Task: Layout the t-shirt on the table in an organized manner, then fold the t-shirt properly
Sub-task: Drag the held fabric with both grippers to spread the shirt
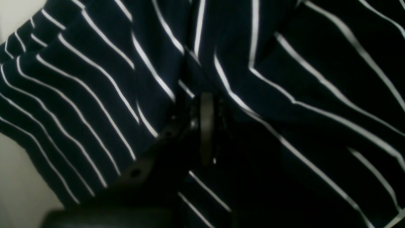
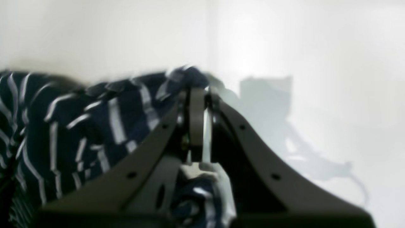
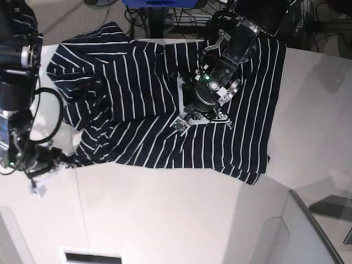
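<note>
The dark t-shirt (image 3: 143,93) with thin white stripes lies spread but rumpled over the far half of the white table (image 3: 181,220). My left gripper (image 3: 184,121) sits on the shirt's middle. In the left wrist view, the left gripper (image 1: 205,98) is shut, and creases in the t-shirt (image 1: 95,79) run into its tips. My right gripper (image 3: 63,163) is at the shirt's near left corner. In the right wrist view, the right gripper (image 2: 201,91) is shut on a bunched edge of the t-shirt (image 2: 79,126), just above the table (image 2: 316,47).
Cables and dark equipment (image 3: 165,16) lie beyond the table's far edge. A grey curved panel (image 3: 308,231) rises at the near right. A dark slot (image 3: 91,256) sits near the front left edge. The right arm's body (image 3: 16,82) stands along the left side.
</note>
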### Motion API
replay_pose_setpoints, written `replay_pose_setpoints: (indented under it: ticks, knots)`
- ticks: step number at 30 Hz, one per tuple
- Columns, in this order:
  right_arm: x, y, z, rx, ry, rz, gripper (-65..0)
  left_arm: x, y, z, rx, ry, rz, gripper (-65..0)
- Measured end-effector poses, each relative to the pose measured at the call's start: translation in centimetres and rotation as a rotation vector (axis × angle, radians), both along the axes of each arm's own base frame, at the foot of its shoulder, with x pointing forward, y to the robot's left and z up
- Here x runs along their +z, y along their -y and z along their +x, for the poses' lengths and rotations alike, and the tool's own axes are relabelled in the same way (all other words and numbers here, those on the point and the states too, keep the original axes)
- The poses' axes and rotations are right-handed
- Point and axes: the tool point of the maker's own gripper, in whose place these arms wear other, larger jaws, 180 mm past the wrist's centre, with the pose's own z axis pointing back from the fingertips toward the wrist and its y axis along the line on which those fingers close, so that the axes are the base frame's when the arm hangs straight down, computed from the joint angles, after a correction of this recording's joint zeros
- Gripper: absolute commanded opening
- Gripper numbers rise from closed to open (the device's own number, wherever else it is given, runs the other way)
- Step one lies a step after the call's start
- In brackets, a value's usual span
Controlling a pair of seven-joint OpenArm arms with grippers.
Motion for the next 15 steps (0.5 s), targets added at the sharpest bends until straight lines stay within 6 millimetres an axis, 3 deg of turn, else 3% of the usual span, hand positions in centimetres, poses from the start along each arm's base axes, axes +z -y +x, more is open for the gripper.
replay_pose_setpoints:
  ticks: [4, 10, 13, 15]
  knots:
    - [1.3, 1.8, 1.3, -0.023, 0.061, -0.033, -65.0, -0.1, -0.5, -0.1, 0.001, -0.002, 0.010, -65.0]
    - [5.0, 2.2, 4.1, -0.024, 0.217, -0.068, -65.0, -0.1, -0.3, -0.2, 0.000, -0.004, 0.006, -65.0]
    - [7.6, 1.8, 5.5, 0.007, 0.284, -0.100, -65.0, 0.6, -0.2, 0.1, -0.003, 0.017, -0.001, -65.0]
    - [9.0, 0.2, 6.6, 0.079, 0.320, -0.135, -65.0, 1.0, 0.1, 0.4, -0.005, 0.031, -0.010, -65.0]
